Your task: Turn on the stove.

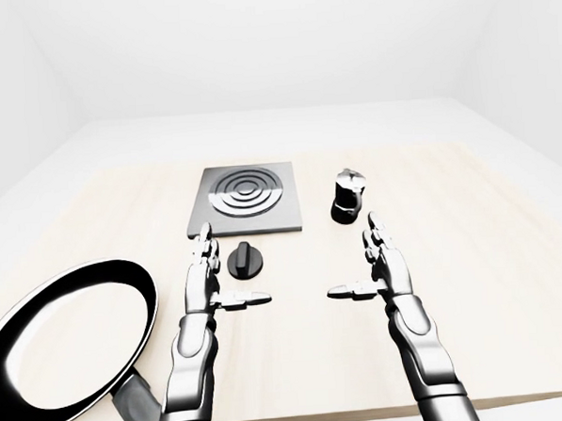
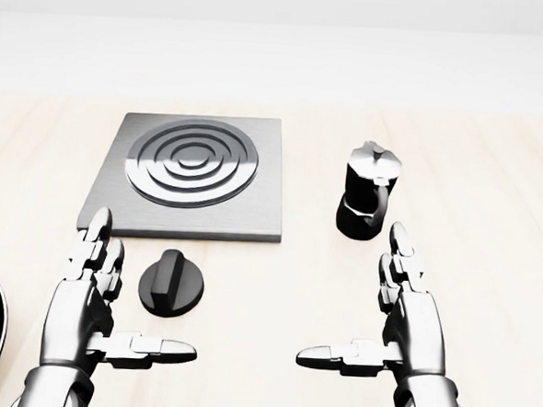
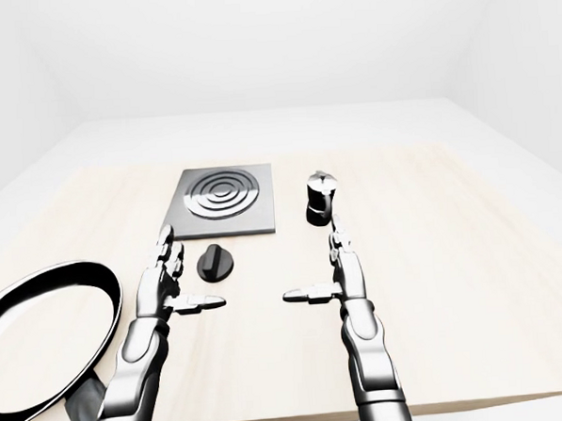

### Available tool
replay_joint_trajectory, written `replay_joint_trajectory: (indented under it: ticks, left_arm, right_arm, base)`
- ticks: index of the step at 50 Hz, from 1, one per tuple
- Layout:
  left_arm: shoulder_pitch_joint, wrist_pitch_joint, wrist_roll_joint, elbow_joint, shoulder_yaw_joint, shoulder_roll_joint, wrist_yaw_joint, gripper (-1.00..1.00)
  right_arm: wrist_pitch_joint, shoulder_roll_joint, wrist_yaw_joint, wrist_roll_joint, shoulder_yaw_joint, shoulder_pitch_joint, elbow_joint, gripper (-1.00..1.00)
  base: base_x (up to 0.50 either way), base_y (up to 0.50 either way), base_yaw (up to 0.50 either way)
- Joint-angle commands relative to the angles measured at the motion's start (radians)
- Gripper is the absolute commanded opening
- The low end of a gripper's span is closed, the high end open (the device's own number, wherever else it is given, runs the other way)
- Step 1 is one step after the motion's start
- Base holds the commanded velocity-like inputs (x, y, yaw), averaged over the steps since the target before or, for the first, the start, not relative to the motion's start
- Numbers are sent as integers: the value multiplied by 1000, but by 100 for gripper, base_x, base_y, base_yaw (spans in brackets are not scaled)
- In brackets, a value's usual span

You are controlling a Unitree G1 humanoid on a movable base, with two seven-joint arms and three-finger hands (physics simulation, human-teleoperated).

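just right of the left robot hand (image 2: 95, 294), fingers spread: stove knob (image 2: 172, 283), not touching.

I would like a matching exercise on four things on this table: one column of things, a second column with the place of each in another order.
Things:
1. stove
2. knob
3. moka pot
4. frying pan

Places:
a. lower left of the left-eye view
b. right of the stove
c. just below the stove, beside the left hand
d. upper middle of the table

Pairs: 1-d, 2-c, 3-b, 4-a
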Motion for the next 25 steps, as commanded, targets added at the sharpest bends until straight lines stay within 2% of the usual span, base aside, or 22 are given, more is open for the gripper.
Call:
replay_joint_trajectory:
  ticks: [1,15,16,20,22,23,24,25]
  left_arm:
    - [-1,-1,0,6,2,1,1,100]
    - [-7,3,-3,20,3,2,1,100]
    - [-9,17,-6,14,3,2,0,100]
    - [-27,23,-15,35,9,5,-1,100]
    - [-42,47,-33,49,15,6,-6,100]
    - [-42,47,-34,49,15,7,-6,100]
    - [-59,81,-68,55,30,7,-9,100]
    - [-69,74,-66,65,32,13,-6,100]
  right_arm:
    - [-2,0,1,0,0,1,6,100]
    - [3,-1,4,-1,1,-3,14,100]
    - [5,-1,5,-1,1,-2,11,100]
    - [4,-1,7,0,0,-3,15,100]
    - [12,-1,6,0,2,0,5,100]
    - [12,-1,6,0,2,0,4,100]
    - [8,-1,6,1,0,-3,12,100]
    - [7,-1,6,1,0,-3,14,100]
  base:
    - [26,0,0]
    - [4,0,0]
    - [0,0,0]
    - [0,0,0]
    - [0,0,0]
    - [0,0,0]
    - [0,0,0]
    - [0,0,0]
